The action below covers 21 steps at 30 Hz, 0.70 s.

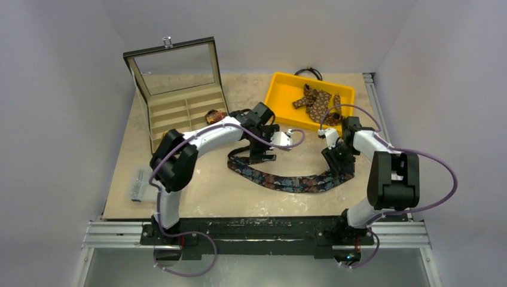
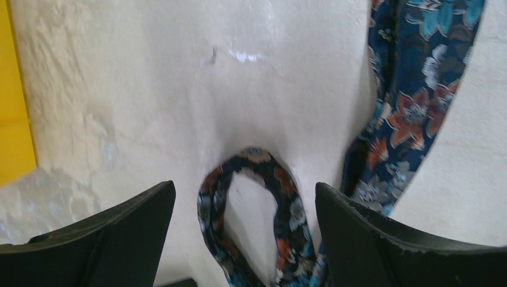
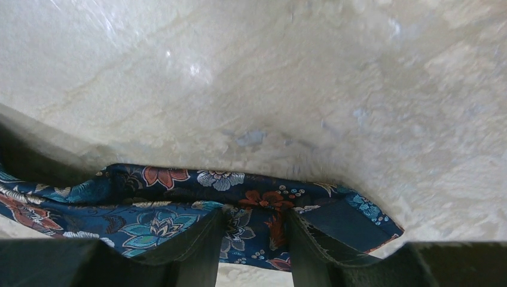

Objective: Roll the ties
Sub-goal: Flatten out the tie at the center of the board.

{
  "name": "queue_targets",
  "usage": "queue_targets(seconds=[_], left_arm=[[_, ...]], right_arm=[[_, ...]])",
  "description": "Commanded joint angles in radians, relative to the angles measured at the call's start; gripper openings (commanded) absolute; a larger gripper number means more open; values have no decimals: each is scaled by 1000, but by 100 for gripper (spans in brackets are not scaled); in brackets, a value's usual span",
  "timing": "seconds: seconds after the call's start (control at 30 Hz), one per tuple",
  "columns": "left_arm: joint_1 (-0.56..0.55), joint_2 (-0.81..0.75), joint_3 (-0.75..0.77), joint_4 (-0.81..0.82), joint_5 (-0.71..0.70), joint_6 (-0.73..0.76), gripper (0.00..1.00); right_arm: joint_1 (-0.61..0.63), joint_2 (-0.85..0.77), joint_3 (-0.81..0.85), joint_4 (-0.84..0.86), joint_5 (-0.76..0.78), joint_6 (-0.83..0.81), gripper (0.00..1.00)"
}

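Observation:
A navy floral tie point(image 1: 293, 182) lies in a shallow curve across the middle of the table. Its narrow end is folded into a small loop point(image 2: 284, 185) that sits between the fingers of my open left gripper point(image 2: 245, 203), which hangs just above it point(image 1: 260, 156). My right gripper point(image 3: 254, 230) is at the tie's wide end point(image 3: 179, 197), shut on a bunched fold of the cloth point(image 1: 339, 170). Brown dotted ties point(image 1: 317, 101) lie heaped in the yellow bin point(image 1: 278, 81). A small coiled tie point(image 1: 212, 115) sits in the box.
An open compartment box point(image 1: 179, 110) with a glass lid stands at the back left. The yellow bin's edge point(image 2: 12, 89) shows in the left wrist view. A black cable loop point(image 1: 308, 72) lies behind the bin. A small clear packet point(image 1: 139, 184) lies at the left table edge.

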Motion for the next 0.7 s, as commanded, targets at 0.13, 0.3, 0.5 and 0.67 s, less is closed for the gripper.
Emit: queue_targets(seconds=[0.13, 0.3, 0.5, 0.67], left_arm=[[-46, 183, 171, -4, -199, 34, 68], [-7, 155, 181, -114, -216, -22, 20], [165, -26, 303, -266, -45, -354, 0], [266, -140, 249, -459, -215, -521, 0]], right_arm=[[-66, -37, -33, 5, 59, -18, 42], [-100, 4, -13, 24, 81, -48, 42], [-113, 72, 32, 64, 117, -68, 41], [-158, 145, 64, 107, 179, -118, 40]])
